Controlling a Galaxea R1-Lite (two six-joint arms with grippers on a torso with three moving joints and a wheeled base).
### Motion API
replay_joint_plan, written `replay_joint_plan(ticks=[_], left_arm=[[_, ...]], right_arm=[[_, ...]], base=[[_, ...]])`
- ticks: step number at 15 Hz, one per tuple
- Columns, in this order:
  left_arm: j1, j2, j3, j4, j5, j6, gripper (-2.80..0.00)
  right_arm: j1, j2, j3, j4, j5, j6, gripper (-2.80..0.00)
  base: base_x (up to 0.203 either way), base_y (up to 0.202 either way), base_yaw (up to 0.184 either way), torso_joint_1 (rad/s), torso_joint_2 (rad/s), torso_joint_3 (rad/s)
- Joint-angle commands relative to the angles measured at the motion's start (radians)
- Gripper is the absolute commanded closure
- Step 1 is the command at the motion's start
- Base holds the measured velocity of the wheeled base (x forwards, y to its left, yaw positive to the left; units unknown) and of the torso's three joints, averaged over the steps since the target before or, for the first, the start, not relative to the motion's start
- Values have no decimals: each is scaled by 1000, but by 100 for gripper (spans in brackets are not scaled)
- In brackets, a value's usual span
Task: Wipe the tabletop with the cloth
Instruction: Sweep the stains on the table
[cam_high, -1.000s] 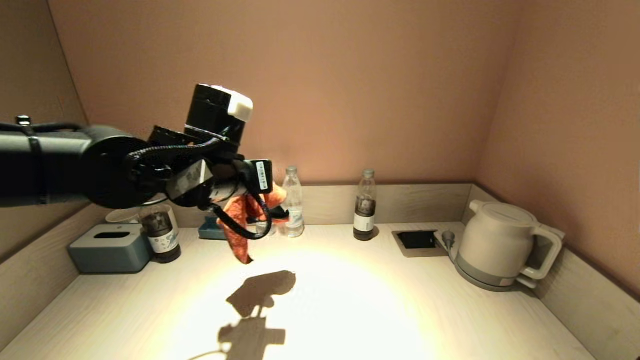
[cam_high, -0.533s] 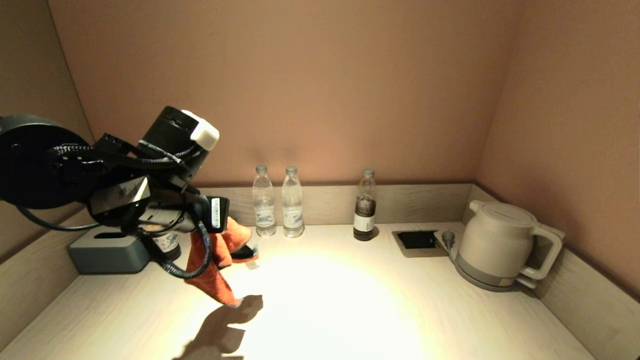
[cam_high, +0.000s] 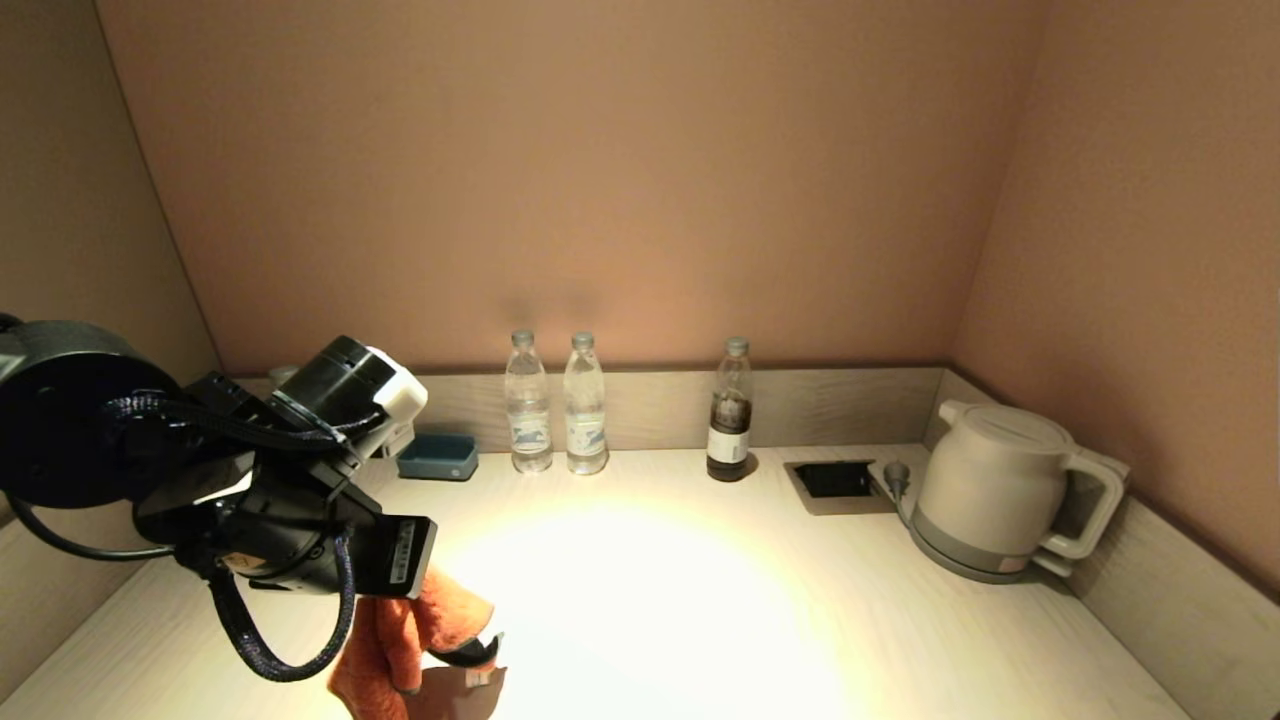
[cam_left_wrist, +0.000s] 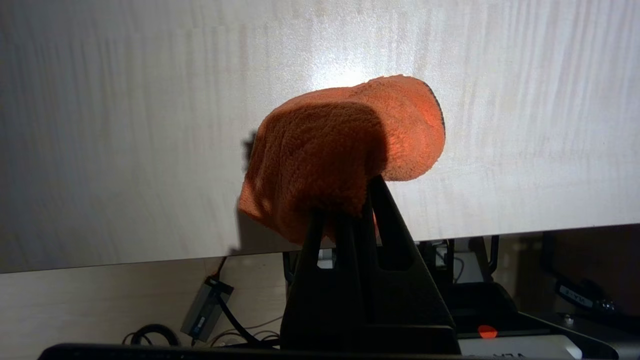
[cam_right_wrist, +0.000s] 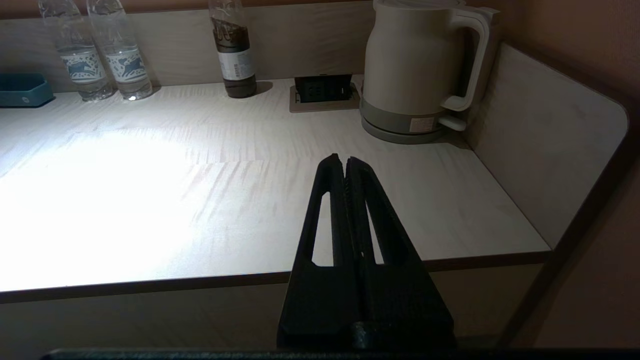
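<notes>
My left gripper is shut on an orange cloth, which hangs from it low over the front left of the pale wooden tabletop, near its front edge. In the left wrist view the cloth bunches over the closed fingertips of the gripper, with the tabletop right behind it. My right gripper is shut and empty, held just off the table's front edge; it is out of the head view.
Two clear water bottles and a dark-liquid bottle stand along the back wall. A teal tray sits at the back left. A white kettle and a socket recess are at the right. Low walls edge the table.
My left arm has swung down and toward the table's front left with the cloth, from near the bottles to just above the front edge. The right arm has not moved.
</notes>
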Motion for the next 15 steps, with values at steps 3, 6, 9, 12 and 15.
replay_joint_plan(ticks=[3, 6, 9, 12, 15], left_arm=[[0, 32, 42, -6, -26, -6, 0], [0, 34, 47, -8, -76, -8, 0], [0, 50, 55, -11, -99, -8, 0], [0, 70, 55, -11, -99, -8, 0], [0, 98, 52, -14, -113, -17, 0]], right_arm=[[0, 1, 0, -1, -1, 0, 0], [0, 1, 0, -1, -1, 0, 0], [0, 1, 0, -1, -1, 0, 0], [0, 1, 0, -1, -1, 0, 0], [0, 1, 0, -1, -1, 0, 0]], base=[[0, 0, 0, 0, 0, 0], [0, 0, 0, 0, 0, 0], [0, 0, 0, 0, 0, 0], [0, 0, 0, 0, 0, 0], [0, 0, 0, 0, 0, 0]])
